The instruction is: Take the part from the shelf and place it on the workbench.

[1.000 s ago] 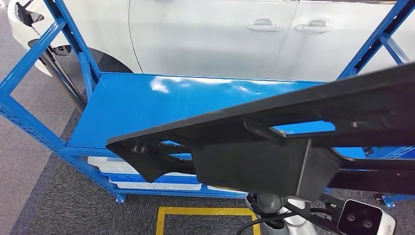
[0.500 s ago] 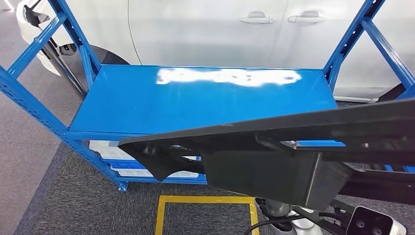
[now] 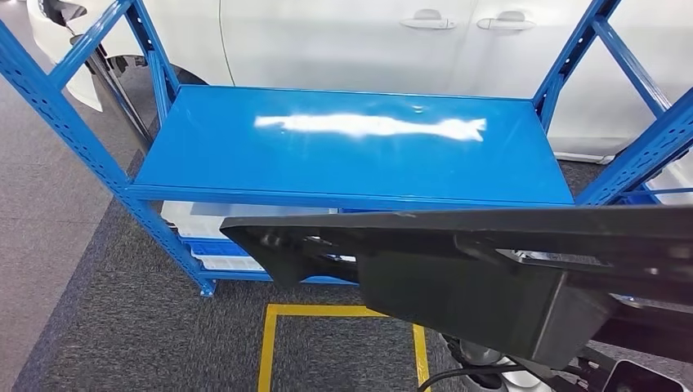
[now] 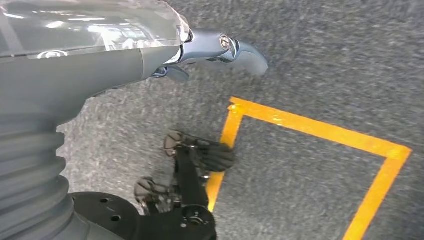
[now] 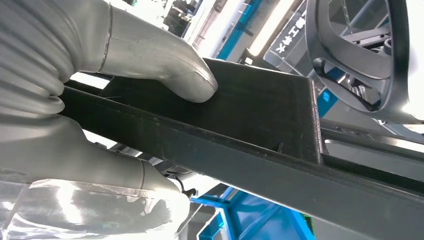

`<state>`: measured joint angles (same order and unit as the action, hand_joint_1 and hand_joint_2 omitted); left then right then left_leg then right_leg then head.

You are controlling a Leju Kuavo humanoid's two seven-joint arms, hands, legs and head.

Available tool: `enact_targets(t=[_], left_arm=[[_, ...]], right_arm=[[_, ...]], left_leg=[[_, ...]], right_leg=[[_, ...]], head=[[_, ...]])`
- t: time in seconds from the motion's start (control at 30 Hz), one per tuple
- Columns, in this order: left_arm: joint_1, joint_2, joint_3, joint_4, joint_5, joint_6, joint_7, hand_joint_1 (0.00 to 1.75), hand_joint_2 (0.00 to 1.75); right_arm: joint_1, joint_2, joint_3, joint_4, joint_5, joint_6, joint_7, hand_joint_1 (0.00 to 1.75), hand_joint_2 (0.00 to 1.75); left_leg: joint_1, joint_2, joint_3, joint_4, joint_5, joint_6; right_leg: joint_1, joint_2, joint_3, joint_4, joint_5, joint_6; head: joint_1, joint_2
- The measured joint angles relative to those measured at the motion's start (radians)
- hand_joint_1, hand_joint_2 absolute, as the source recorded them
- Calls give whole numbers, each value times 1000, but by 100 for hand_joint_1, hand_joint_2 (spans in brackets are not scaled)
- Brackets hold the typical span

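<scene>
Above the floor, clear of the blue shelf (image 3: 351, 155), the long black part (image 3: 490, 278) sits in the right hand (image 5: 100, 100), fingers squeezing it. Left hand (image 4: 220, 47) hangs with nothing in it. Keep it level; turn slowly.

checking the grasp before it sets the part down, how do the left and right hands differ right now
The right hand grips the black part, thumb pressed on one face and fingers under the other; the left hand holds nothing. The right hand is raised beside the blue shelf, while the left hand hangs over the grey carpet near the yellow floor line. Both have grey ribbed covers.
</scene>
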<state>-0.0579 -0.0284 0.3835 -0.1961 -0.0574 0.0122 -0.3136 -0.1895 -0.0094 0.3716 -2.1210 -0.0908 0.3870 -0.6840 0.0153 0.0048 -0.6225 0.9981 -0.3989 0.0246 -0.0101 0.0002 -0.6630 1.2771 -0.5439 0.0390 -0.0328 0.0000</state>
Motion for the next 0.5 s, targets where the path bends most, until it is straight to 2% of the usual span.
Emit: enact_targets(t=[0.03, 0.1, 0.13, 0.17, 0.23, 0.27, 0.3, 0.33, 0.37, 0.4, 0.43, 0.47, 0.5], left_arm=[[0, 0, 0, 0, 1, 0, 0, 0, 175], [0, 0, 0, 0, 1, 0, 0, 0, 175], [0, -1, 1, 0, 1, 0, 0, 0, 175], [0, -1, 1, 0, 1, 0, 0, 0, 175], [2, -1, 2, 0, 1, 0, 0, 0, 175], [3, 0, 4, 0, 1, 0, 0, 0, 175], [4, 0, 5, 0, 1, 0, 1, 0, 175], [4, 0, 6, 0, 1, 0, 1, 0, 175], [4, 0, 8, 0, 1, 0, 1, 0, 175], [4, 0, 11, 0, 1, 1, 2, 0, 175], [3, 0, 13, 0, 1, 1, 2, 0, 175], [3, 0, 15, 0, 1, 2, 2, 0, 175], [3, 0, 17, 0, 1, 2, 2, 0, 175]], right_arm=[[-1, -1, -1, 0, 0, 1, 0, 175, 175], [-3, -2, -1, 0, 0, 3, 0, 175, 175], [-4, -2, -2, 0, 0, 3, 0, 175, 175], [-4, -2, -2, -1, 0, 4, 0, 175, 175], [-5, -3, -2, -1, 0, 4, 0, 175, 175], [-5, -3, -2, 0, -2, 5, 0, 175, 175], [-6, -4, -2, 0, -4, 6, 0, 175, 175], [-6, -4, -2, 1, -9, 8, 0, 175, 175], [-7, -6, -2, 3, -14, 9, 0, 175, 175], [-8, -7, -2, 6, -20, 10, 0, 175, 175], [-8, -9, -2, 10, -24, 13, 0, 175, 175], [-9, -11, -3, 14, -29, 18, 0, 175, 175], [-9, -12, -4, 18, -32, 26, 0, 175, 175]], left_leg=[[0, 0, -12, 1, 11, -3], [-2, -2, -27, 2, 31, -12], [-2, -3, -30, 1, 41, -18], [-2, -3, -31, -2, 51, -24], [-1, -3, -35, -6, 61, -36], [-1, -4, -43, 7, 42, -41], [0, -4, -55, 38, 4, -44], [2, -4, -71, 89, -50, -46], [2, -4, -87, 155, -104, -48], [3, -4, -99, 222, -140, -51], [3, -4, -102, 272, -152, -53], [3, -4, -93, 296, -141, -54], [3, -4, -65, 284, -115, -54]], right_leg=[[0, 0, 53, -61, 23, -4], [4, 0, 172, -221, 24, -15], [7, 0, 208, -276, 14, -21], [10, 0, 223, -305, 7, -26], [10, -2, 211, -313, 23, -41], [8, -4, 201, -315, 35, -50], [6, -6, 189, -317, 48, -58], [6, -8, 175, -317, 61, -64], [7, -8, 159, -316, 73, -68], [9, -9, 143, -313, 85, -69], [10, -9, 126, -310, 96, -68], [11, -10, 108, -305, 106, -67], [11, -10, 90, -299, 115, -65]], head=[[0, 0], [0, 0], [0, 0], [0, 0], [0, 0], [0, 0], [0, 0], [0, 0], [0, 0], [0, 0], [0, 0], [0, 0], [0, 0]])
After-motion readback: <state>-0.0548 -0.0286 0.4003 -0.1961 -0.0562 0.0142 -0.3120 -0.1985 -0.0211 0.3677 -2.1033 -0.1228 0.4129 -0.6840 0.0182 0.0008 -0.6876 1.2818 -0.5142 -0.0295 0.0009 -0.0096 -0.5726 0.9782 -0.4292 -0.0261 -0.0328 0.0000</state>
